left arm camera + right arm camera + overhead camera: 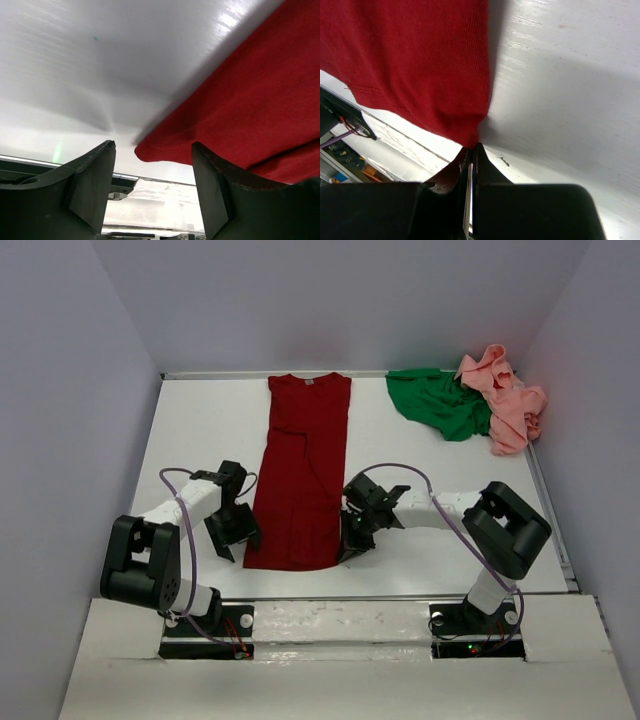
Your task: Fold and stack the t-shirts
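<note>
Lying lengthwise down the middle of the white table (200, 430), the dark red t-shirt (303, 470) is folded into a long narrow strip. Its collar is at the top of the overhead frame and its hem is near the bottom. It looks flat, with a soft crease running along its length.

The left gripper (238, 545) sits at the strip's lower left corner, low over the table. Its jaws are released and spread apart. In the left wrist view the rounded hem corner shows in the gap between them, and neither jaw pinches it.

The right gripper (347, 552) is at the lower right corner. Its jaws are clenched together, grasping the cloth. In the right wrist view a small peak of red fabric is drawn up into the pinch, lower centre of that frame.

In the upper right of the overhead frame the green t-shirt (440, 405) lies crumpled. The pink t-shirt (510, 400) is bunched against its right side, touching it, close to the table's far right corner. Both are well apart from the red strip and the arms.
</note>
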Action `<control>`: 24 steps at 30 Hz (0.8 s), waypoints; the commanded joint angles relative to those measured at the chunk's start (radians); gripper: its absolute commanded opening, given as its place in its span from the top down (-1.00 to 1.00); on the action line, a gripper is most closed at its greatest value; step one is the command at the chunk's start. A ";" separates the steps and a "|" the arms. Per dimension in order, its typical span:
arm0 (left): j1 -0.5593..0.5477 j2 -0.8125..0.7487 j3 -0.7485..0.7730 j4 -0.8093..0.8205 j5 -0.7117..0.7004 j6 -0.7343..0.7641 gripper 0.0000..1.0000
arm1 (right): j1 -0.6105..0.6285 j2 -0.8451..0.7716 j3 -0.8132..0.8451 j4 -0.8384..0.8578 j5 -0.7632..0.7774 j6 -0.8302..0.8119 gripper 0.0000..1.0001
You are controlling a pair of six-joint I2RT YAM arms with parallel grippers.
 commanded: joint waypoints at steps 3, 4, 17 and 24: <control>-0.013 -0.015 -0.007 0.001 0.033 -0.018 -0.42 | -0.013 -0.046 -0.013 -0.001 -0.007 -0.020 1.00; -0.023 -0.013 -0.010 0.002 0.044 -0.022 -0.42 | -0.013 -0.041 -0.011 0.001 -0.010 -0.020 1.00; -0.074 -0.008 -0.039 0.048 0.099 -0.053 0.05 | -0.013 -0.030 -0.005 0.002 -0.014 -0.020 1.00; -0.075 -0.011 -0.041 0.048 0.102 -0.051 0.65 | -0.023 -0.024 0.000 0.003 -0.017 -0.020 1.00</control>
